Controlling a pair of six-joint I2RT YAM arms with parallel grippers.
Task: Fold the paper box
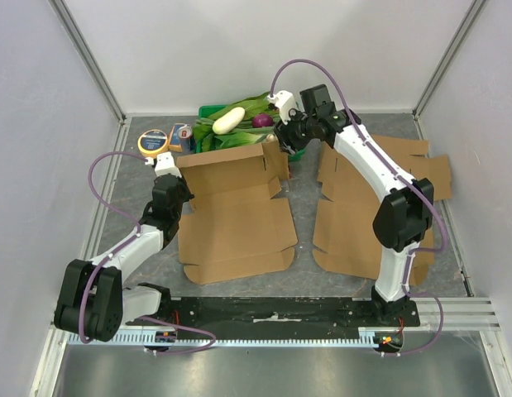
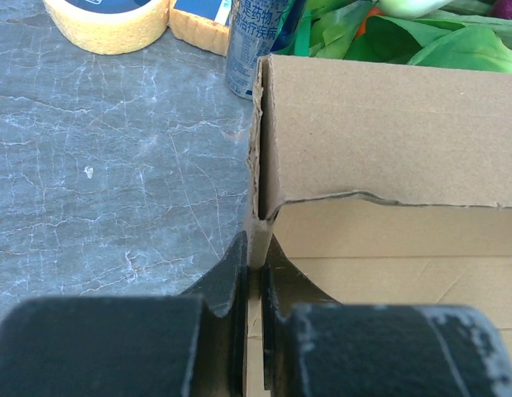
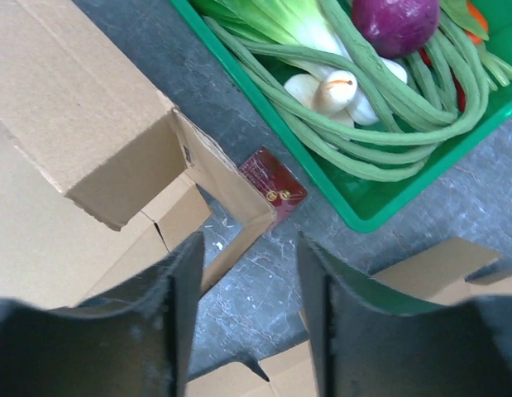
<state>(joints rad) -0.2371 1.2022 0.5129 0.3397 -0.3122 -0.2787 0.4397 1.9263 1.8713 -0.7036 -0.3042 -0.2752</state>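
A brown cardboard box blank [image 1: 235,219] lies in the middle of the table with its far panel [image 1: 227,169] raised upright. My left gripper [image 1: 171,184] is shut on the box's left edge; the left wrist view shows a thin cardboard flap [image 2: 257,240] pinched between the fingers, with the upright wall [image 2: 388,141] just ahead. My right gripper [image 1: 286,132] is open and empty above the box's far right corner. In the right wrist view its fingers [image 3: 181,289] straddle bare table beside the corner flap [image 3: 231,190].
A second flat cardboard blank [image 1: 375,207] lies on the right under the right arm. A green tray [image 3: 380,207] of vegetables stands at the back. A yellow sponge [image 1: 153,141] and a can [image 2: 256,45] sit at the back left. A small dark red packet [image 3: 272,184] lies by the tray.
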